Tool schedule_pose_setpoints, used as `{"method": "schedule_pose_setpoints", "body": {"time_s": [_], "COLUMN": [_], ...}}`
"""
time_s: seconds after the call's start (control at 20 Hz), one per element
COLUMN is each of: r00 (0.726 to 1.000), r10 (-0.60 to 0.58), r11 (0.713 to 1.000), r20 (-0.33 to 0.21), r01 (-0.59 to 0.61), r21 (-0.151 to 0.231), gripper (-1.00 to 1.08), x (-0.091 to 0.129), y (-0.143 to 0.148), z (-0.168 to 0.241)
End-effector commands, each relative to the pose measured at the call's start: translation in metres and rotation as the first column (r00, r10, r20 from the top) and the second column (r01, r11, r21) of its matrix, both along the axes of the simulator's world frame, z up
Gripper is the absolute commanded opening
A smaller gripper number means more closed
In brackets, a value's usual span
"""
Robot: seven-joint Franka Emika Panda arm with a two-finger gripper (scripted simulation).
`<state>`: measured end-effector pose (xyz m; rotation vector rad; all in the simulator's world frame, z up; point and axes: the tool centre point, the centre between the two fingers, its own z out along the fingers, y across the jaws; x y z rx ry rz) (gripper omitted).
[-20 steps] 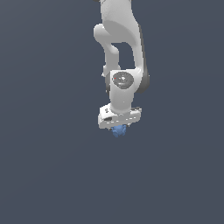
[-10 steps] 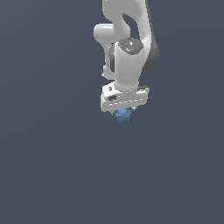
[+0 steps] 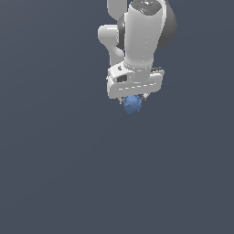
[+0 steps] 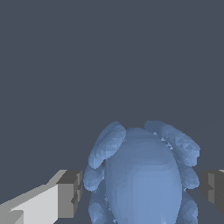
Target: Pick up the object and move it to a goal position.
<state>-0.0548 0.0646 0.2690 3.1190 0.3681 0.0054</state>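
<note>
The object (image 3: 132, 104) is a small blue lumpy blob with bumpy edges. In the exterior view it hangs just under the white gripper (image 3: 133, 101) of the arm, above the dark grey floor. In the wrist view the object (image 4: 142, 175) fills the space between the two fingers (image 4: 70, 192), whose grey pads sit against its sides. The gripper is shut on the object. The fingers are mostly hidden behind the hand in the exterior view.
The white arm (image 3: 139, 36) reaches down from the upper middle of the exterior view. A plain dark grey surface (image 3: 55, 173) fills everything else. No goal marker shows.
The arm has swung and turned, and the gripper has risen with the blue object in it, toward the exterior view's right and closer to the camera.
</note>
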Motion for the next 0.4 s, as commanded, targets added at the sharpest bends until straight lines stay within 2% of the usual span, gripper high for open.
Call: {"method": "schedule_pose_setpoints", "body": {"time_s": [0.0,0.35], "r00": [1.000,1.000], "r10": [0.000,0.000], "r11": [1.000,1.000], "r20": [-0.002,-0.004], "r01": [0.000,0.000], "r21": [0.000,0.001], "gripper": [-1.00,-1.00], "x": [-0.004,-0.006], "y": [0.002,0.004], "z": [0.012,0.026]}}
